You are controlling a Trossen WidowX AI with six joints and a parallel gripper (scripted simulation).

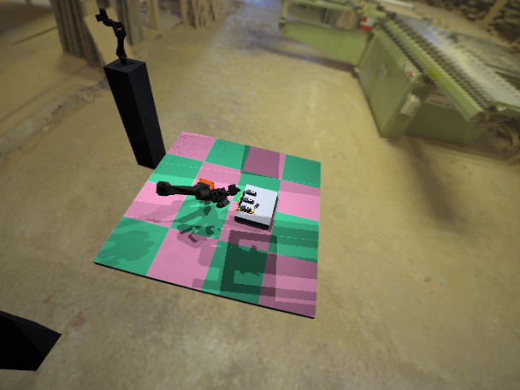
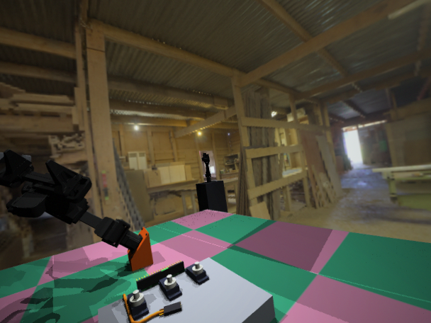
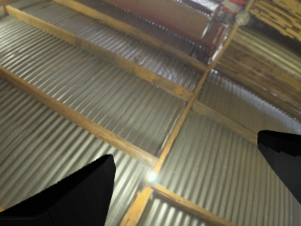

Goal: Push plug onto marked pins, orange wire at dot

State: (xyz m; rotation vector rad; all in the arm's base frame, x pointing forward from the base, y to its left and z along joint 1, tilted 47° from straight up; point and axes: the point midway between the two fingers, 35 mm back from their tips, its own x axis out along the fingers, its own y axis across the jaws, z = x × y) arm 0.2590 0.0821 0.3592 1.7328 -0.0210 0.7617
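Note:
The pale grey holder [image 1: 258, 208] stands on the pink and green mat and also shows in the exterior view [image 2: 198, 301]. Three dark servo bodies sit along its top. The small black plug [image 2: 173, 308] lies flat on the holder top beside the nearest servo [image 2: 136, 301], on an orange lead [image 2: 142, 315]. The black pin row [image 2: 161, 274] runs along the holder's edge; I cannot make out the coloured band. My arm [image 1: 197, 192] is raised above the mat. My gripper [image 2: 39, 170] is open and empty, raised well away from the plug. The wrist view shows only the roof between its fingers.
An orange bracket [image 2: 140, 251] on the arm stands close behind the pin row, also in the top view [image 1: 206, 184]. A tall black pillar [image 1: 134, 111] stands at the mat's far corner. A green machine [image 1: 419, 85] stands off the mat.

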